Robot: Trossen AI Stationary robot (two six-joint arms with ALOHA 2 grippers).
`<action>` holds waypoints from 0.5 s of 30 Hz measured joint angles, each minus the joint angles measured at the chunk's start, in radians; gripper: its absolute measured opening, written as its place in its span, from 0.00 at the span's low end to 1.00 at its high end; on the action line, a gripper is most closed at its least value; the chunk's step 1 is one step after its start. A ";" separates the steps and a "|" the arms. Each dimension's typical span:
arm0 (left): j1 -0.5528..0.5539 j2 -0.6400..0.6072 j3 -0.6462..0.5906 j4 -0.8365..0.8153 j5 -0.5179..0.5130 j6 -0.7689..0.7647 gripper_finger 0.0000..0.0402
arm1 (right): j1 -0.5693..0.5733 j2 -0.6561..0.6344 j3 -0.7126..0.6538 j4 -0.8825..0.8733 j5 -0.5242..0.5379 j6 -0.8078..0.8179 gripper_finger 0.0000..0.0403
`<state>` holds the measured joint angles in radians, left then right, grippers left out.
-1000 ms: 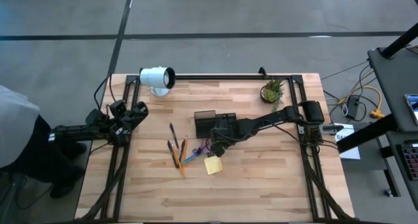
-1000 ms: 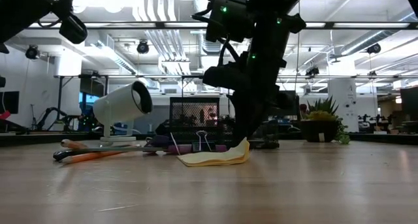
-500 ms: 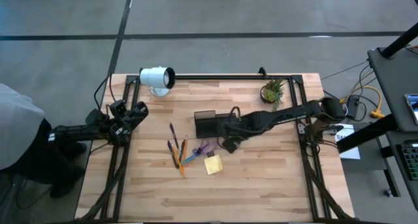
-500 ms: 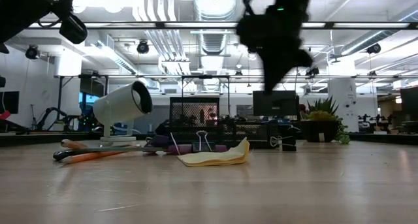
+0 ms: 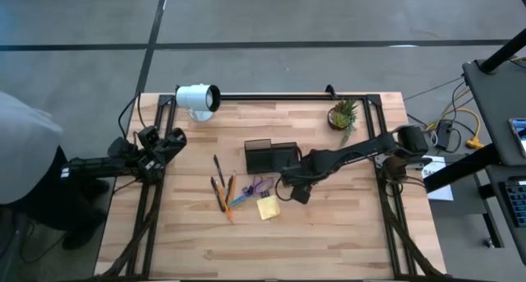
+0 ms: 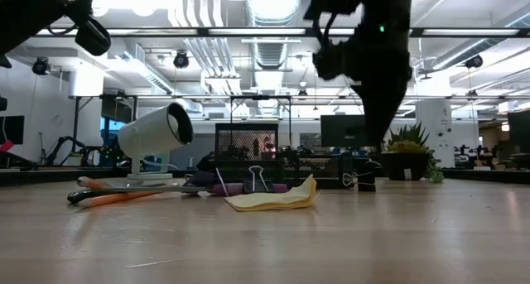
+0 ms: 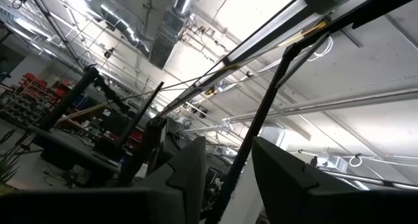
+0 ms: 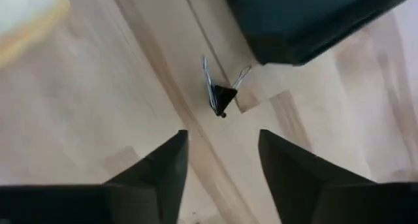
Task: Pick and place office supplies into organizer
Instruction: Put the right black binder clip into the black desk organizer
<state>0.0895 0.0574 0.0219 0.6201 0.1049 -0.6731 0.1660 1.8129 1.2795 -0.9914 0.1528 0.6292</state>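
- The wooden bench (image 5: 329, 224) carried all the things, and both dark arms reached in over it from its two ends.
- The right gripper (image 5: 297, 189) hung above the bench just off the organizer's corner; its fingers (image 8: 163, 178) stood apart with nothing between them.
- The left gripper (image 5: 168, 144) waited at the far end of the bench, well away from the supplies; its fingers (image 7: 189, 178) stood apart on empty air.
- The white lamp (image 5: 197, 99) and a small potted plant (image 5: 343, 114) stood along the back edge, both well apart from the right fingers.
- The organizer (image 5: 269, 157), a dark tray with a taller compartment at one end, sat just beside the right fingers; what lay inside it could not be made out.
- The yellow sticky-note pad (image 5: 268, 207) lay flat on the bench near the right fingers, on the side away from the organizer.
- The purple-handled scissors (image 5: 259, 186) lay between the pad and the organizer, close to the right fingertips.
- The pencils and pens (image 5: 226, 191), orange, dark and blue, lay fanned out beyond the scissors, farther from the right fingers.
- A small black binder clip (image 8: 221, 95) lay on the bench directly ahead of the right fingers, apart from them and near the organizer's corner.
- No writing could be read on anything.
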 joint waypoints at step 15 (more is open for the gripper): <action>0.000 0.000 0.000 0.000 0.000 0.000 0.27 | -0.009 0.011 -0.155 0.218 -0.023 0.039 0.51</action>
<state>0.0895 0.0574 0.0219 0.6197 0.1046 -0.6732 0.1570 1.8243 1.1240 -0.7735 0.1296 0.6682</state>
